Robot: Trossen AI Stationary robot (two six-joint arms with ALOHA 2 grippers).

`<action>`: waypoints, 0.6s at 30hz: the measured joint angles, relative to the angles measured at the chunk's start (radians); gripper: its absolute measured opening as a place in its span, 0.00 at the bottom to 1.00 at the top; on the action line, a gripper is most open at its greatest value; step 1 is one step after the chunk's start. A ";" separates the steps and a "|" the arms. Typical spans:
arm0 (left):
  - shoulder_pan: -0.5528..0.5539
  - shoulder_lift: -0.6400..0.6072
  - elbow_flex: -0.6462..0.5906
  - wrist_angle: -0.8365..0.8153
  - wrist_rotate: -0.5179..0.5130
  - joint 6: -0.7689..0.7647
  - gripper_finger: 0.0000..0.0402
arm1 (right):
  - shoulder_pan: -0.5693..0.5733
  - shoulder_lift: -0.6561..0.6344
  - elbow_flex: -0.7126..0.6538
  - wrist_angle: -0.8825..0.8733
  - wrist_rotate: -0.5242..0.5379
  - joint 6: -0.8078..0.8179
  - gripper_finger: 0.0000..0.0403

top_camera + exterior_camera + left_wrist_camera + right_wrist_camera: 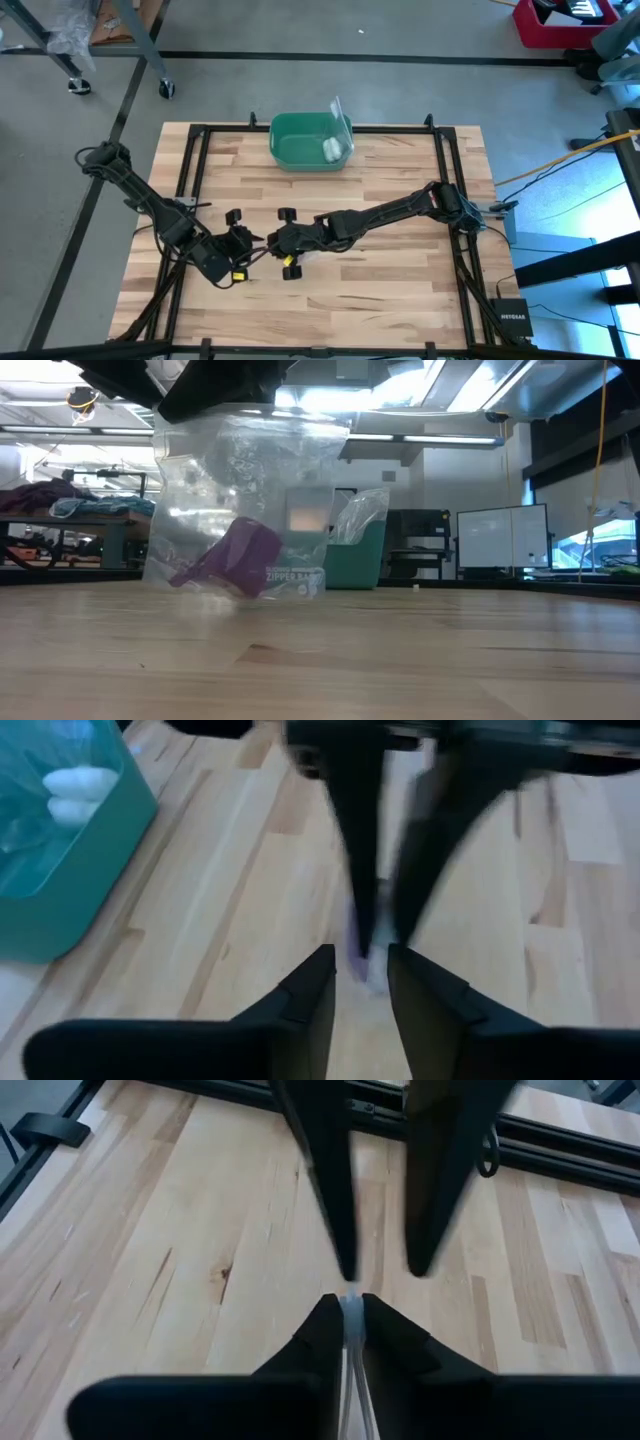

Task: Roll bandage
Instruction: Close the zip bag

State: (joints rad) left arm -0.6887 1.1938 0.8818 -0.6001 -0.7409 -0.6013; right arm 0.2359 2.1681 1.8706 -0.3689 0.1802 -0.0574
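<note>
A clear zipper bag (240,490) hangs in the middle of the table. The purple bandage (235,560) lies inside it as a small roll, low in the bag. My right gripper (348,1308) reaches in from the table's right and is shut on the bag's top. My left gripper (360,975) faces it from the left and is open. Its fingers stand on either side of the bag's top edge (357,945); whether they touch it I cannot tell. In the high view both grippers meet at mid-table, the left gripper (248,243) beside the right gripper (266,243). My right gripper pinches the bag's thin top edge (350,1302) between its two fingers. The fingers slant down from the table's right side. The bag hangs below them, roughly upright, with the bandage roll in its lower part. Whether the bag's bottom touches the table I cannot tell.
A green bin (290,155) stands at the table's far edge with a white roll (331,150) and a clear bag in it. A black frame (440,170) runs around the wooden table top. Bare wood lies on the near side of both grippers.
</note>
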 joint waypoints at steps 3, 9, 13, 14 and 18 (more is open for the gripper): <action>0.029 0.007 0.000 0.001 0.014 0.007 0.24 | 0.000 0.000 0.000 -0.006 0.000 0.000 0.10; 0.069 0.043 0.000 0.022 0.109 0.059 0.21 | 0.000 0.003 -0.001 -0.014 -0.007 -0.005 0.08; 0.088 0.060 0.000 0.017 0.115 0.073 0.16 | 0.000 0.004 -0.001 -0.002 -0.005 -0.022 0.08; 0.091 0.064 0.000 0.016 0.115 0.079 0.14 | -0.001 0.004 -0.001 -0.002 -0.005 -0.023 0.09; 0.109 0.077 0.000 0.013 0.121 0.103 0.02 | -0.002 0.004 -0.001 -0.007 -0.002 -0.025 0.09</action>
State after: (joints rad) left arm -0.5793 1.2709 0.8818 -0.5874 -0.6199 -0.4982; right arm 0.2344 2.1719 1.8698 -0.3759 0.1780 -0.0820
